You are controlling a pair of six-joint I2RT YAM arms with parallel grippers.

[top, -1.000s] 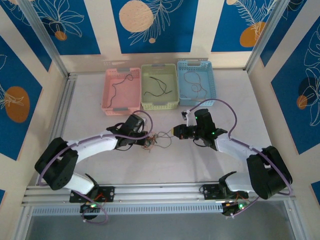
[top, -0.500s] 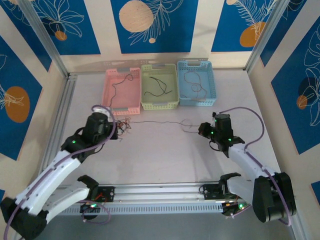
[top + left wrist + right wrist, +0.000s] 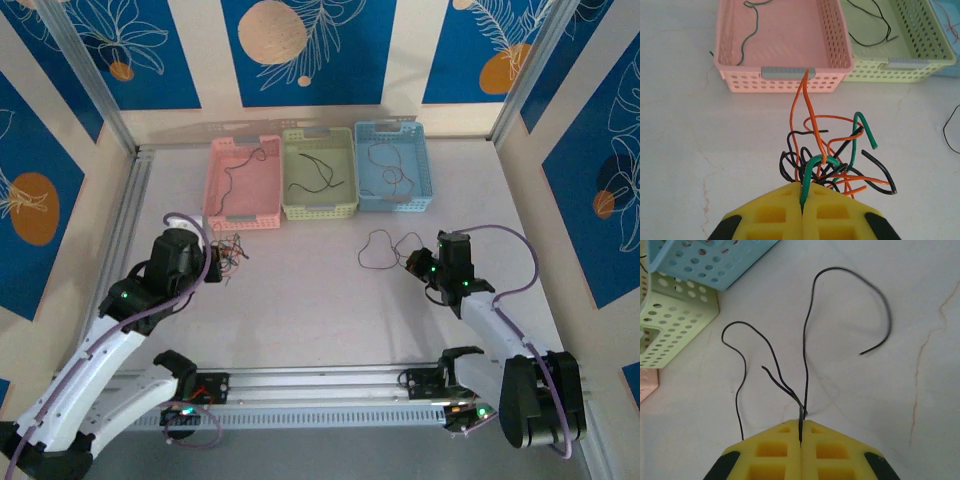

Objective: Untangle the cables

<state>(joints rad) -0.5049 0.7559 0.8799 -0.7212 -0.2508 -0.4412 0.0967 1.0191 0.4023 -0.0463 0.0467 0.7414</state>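
1. Both arms have swung apart since a second ago, when the pincers nearly met mid-table. The strand stretched taut between them half a second ago now hangs slack.
2. Left pincer (image 3: 801,202): yellow fingers pressed together, pinching the end of a green cable (image 3: 812,167).
3. That green cable runs straight into the tangle of cables (image 3: 835,172), a knot of orange, black and green loops just beyond the fingertips. One orange strand rises toward the front wall of the pink basket (image 3: 785,82).
4. Top view puts this pincer near the pink basket's front left corner, with the tangle at its tip.
5. Right pincer (image 3: 800,429): fingers closed, nipping a black cable (image 3: 809,335) at the seam.
6. Black cable fans out in loose curves over the white table (image 3: 300,310), in front of the blue basket (image 3: 395,205) and well apart from the tangle.
7. Green basket (image 3: 320,208) sits between pink and blue along the far edge. Each basket holds a thin cable.
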